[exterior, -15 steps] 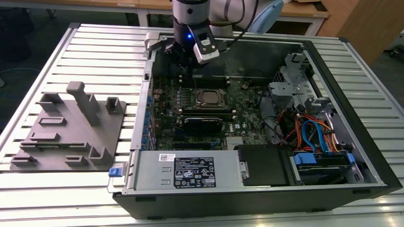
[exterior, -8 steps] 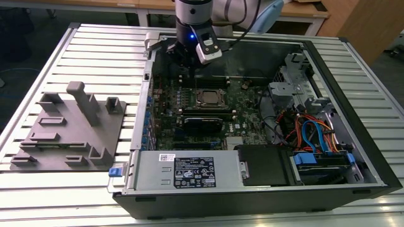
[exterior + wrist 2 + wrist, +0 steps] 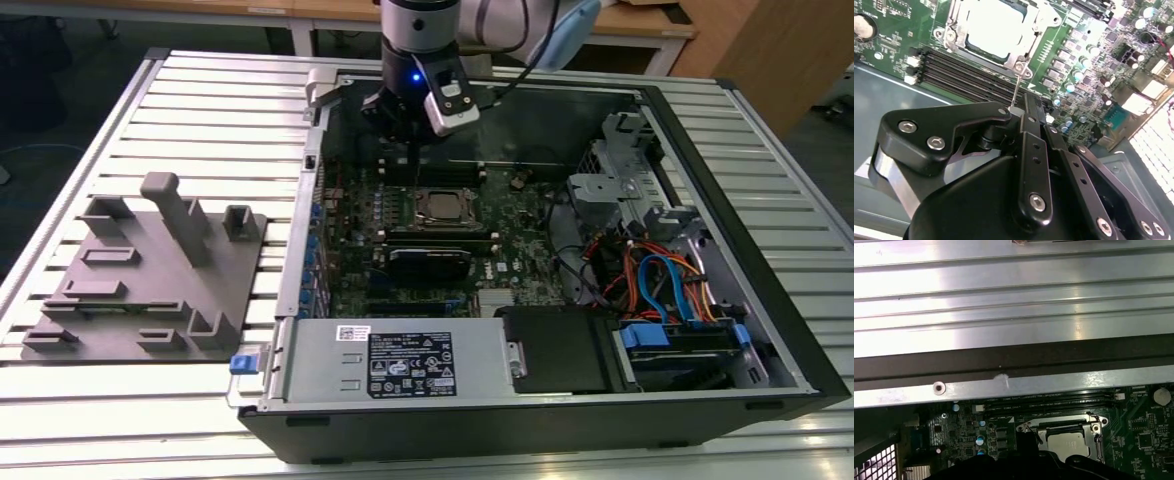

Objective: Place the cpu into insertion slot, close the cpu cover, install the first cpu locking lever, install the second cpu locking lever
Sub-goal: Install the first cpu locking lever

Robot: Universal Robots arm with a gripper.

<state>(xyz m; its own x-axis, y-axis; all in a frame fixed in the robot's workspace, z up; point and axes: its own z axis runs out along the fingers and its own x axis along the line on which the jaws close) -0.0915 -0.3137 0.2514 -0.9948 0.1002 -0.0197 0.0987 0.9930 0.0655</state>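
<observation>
The cpu [image 3: 438,206] lies in the insertion slot [image 3: 437,222] on the green board, its pale top bright in both wrist views [image 3: 994,25] [image 3: 1070,442]. The silvery cpu cover [image 3: 955,27] [image 3: 1047,432] lies flat around it. A thin wire locking lever [image 3: 1016,85] rises from the socket's corner, and its free end rests against the side of my fingertips. My black gripper [image 3: 1034,107] [image 3: 406,140] hangs just past the socket's far edge, fingers together with nothing between them.
Long black memory slots [image 3: 969,70] run between the socket and the gripper. The case wall [image 3: 1014,365] stands close behind. A grey fixture block [image 3: 147,270] sits at the exterior view's left. Nearer the front are a power supply [image 3: 400,365] and coloured cables [image 3: 667,280].
</observation>
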